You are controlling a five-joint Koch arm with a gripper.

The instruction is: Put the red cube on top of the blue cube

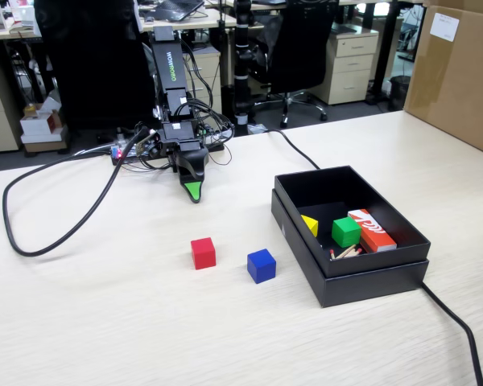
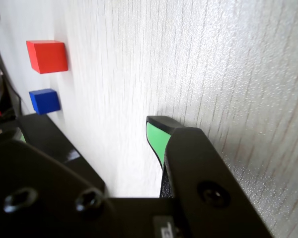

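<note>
The red cube [image 1: 203, 252], matte and sharp-edged, sits on the pale wood-grain desk [image 1: 105, 322] just left of the matching blue cube [image 1: 261, 265], apart from it. Right of both, a black box [image 1: 370, 283] holds a green cube [image 1: 345, 232] and other pieces. The gripper [image 1: 193, 191], green-tipped, rests far behind them; it is spread.

Pale wood-grain table [image 1: 105, 322]; behind it dark office chairs [image 1: 302, 40], beige drawer cabinets [image 1: 350, 64], cardboard box [image 1: 459, 72] right.
</note>
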